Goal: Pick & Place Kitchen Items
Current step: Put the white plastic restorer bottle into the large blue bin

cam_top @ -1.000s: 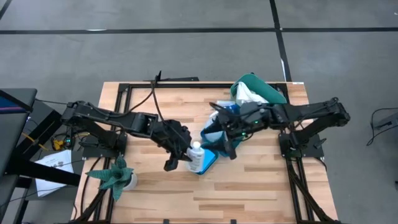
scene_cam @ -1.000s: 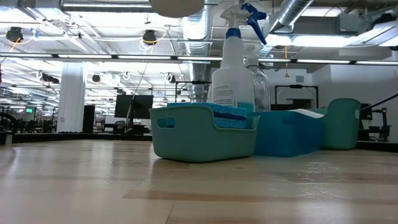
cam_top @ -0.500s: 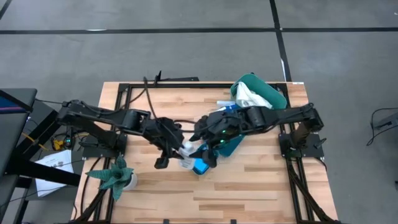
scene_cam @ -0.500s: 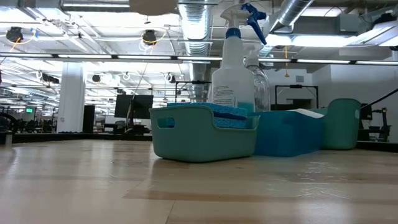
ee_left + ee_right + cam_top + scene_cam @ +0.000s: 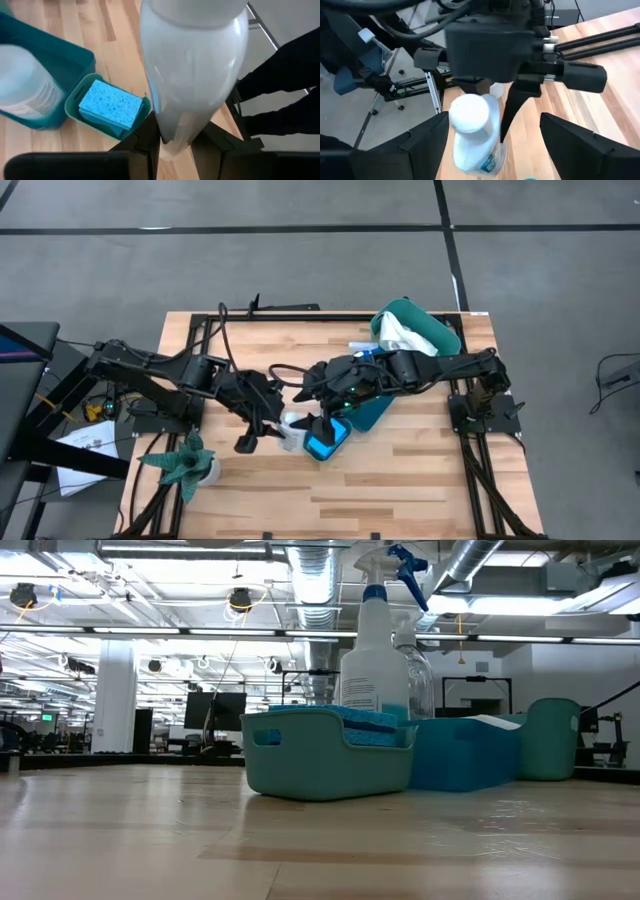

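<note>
My left gripper (image 5: 283, 427) is shut on a small white bottle (image 5: 293, 422) with a blue label (image 5: 487, 162), held in the air just left of a small teal bin (image 5: 338, 442). A blue sponge (image 5: 110, 103) lies in that bin. My right gripper (image 5: 318, 418) is open above the bin. Its two fingers stand on either side of the bottle's capped end (image 5: 468, 114) without touching it. In the low view a white spray bottle (image 5: 375, 650) with a blue trigger stands behind the teal bin (image 5: 330, 755). Neither gripper shows in that view. My left gripper pinches the bottle's lower end (image 5: 172, 142) between its two fingers (image 5: 511, 112), which slant down from the table's left side. The bottle is lifted clear of the table and the bin. It stands tilted, its white cap up and leaning toward my right gripper.
A darker blue bin (image 5: 368, 415) sits right of the teal bin. A teal container (image 5: 430, 330) holding a white cloth (image 5: 402, 330) stands at the far right. A green spiky plant (image 5: 185, 465) stands at the near left corner. Bare wood lies along the near edge.
My left gripper has carried the white bottle from above the sponge bin toward the table's left edge and a little up, rolling slightly. My right gripper, still open, has followed it leftward over the bin and now faces the bottle's cap.
</note>
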